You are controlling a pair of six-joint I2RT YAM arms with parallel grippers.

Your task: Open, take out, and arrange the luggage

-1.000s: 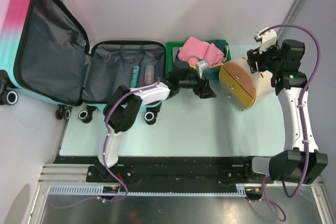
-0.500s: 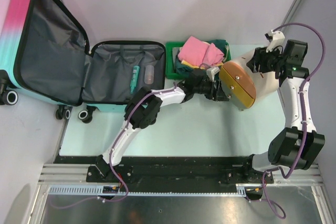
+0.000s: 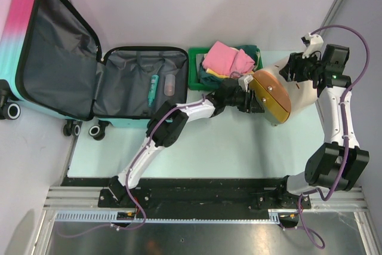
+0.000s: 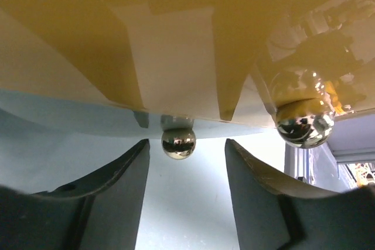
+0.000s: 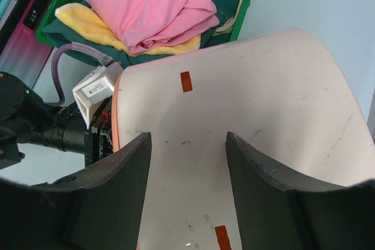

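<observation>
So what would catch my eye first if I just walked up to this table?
The big pink-to-teal suitcase, wide open at the far left with its grey lining showing. Next, the white-and-orange cylinder on its side at the right, with the left gripper at its orange end and the right gripper at its white side. Between them at the back sits a green tray heaped with pink cloth.

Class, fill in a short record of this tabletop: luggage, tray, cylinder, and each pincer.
luggage: open, grey lining showing, two small items inside
green tray: holds pink, yellow and dark green cloths
cylinder: on its side, right of the tray
left pincer: open, straddling a metal ball knob
right pincer: open over the cylinder's white side
</observation>
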